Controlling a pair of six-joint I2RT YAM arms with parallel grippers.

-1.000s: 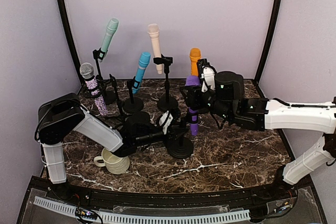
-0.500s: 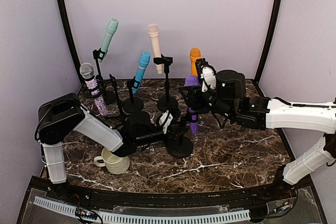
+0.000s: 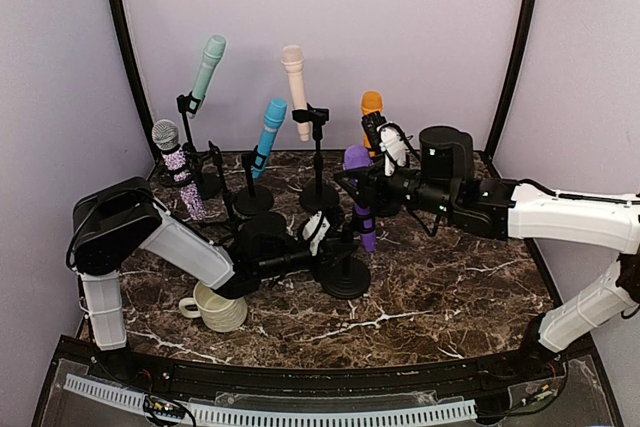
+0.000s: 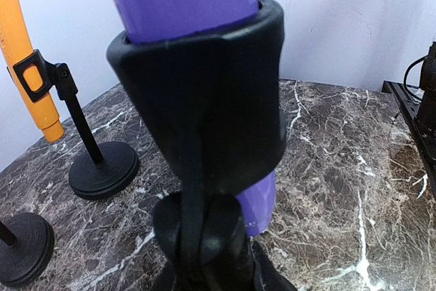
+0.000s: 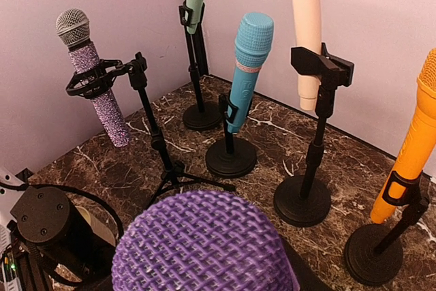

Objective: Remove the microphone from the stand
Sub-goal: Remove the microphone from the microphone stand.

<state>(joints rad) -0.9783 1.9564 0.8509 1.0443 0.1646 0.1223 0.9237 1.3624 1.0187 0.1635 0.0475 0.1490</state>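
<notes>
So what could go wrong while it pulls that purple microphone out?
The purple microphone, gripped by the right gripper, sits in its black clip; if it sticks, the stand may tip or slide, though the left gripper seems to steady it. The orange microphone stands close by and could be knocked.

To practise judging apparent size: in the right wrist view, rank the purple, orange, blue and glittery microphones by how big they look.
1. Purple microphone, only because it is nearest the camera.
2. Orange microphone, partly cropped.
3. Blue microphone and glittery microphone look alike; no ranking.
</notes>
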